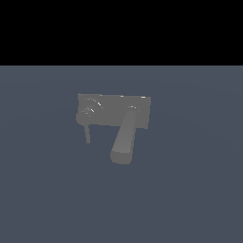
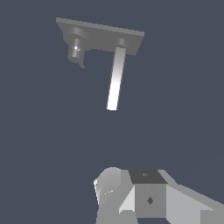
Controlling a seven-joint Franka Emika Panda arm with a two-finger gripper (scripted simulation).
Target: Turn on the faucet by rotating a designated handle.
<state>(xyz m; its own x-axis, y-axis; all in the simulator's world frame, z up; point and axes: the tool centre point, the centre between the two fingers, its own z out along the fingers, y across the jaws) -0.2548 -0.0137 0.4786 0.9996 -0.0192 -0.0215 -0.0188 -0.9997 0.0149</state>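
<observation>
Exterior view shows the faucet [image 1: 114, 111] lying near the middle of the dark table [image 1: 190, 190], well away from every edge and corner. Its handle [image 1: 88, 111] sits at the plate end toward that view's left, a thin rod [image 1: 88, 134] sticking out of it, beside the long spout [image 1: 124, 140]. Wrist view shows part of the robot's body, apart from the faucet [image 2: 100, 37]; I cannot tell how the jaws stand.
</observation>
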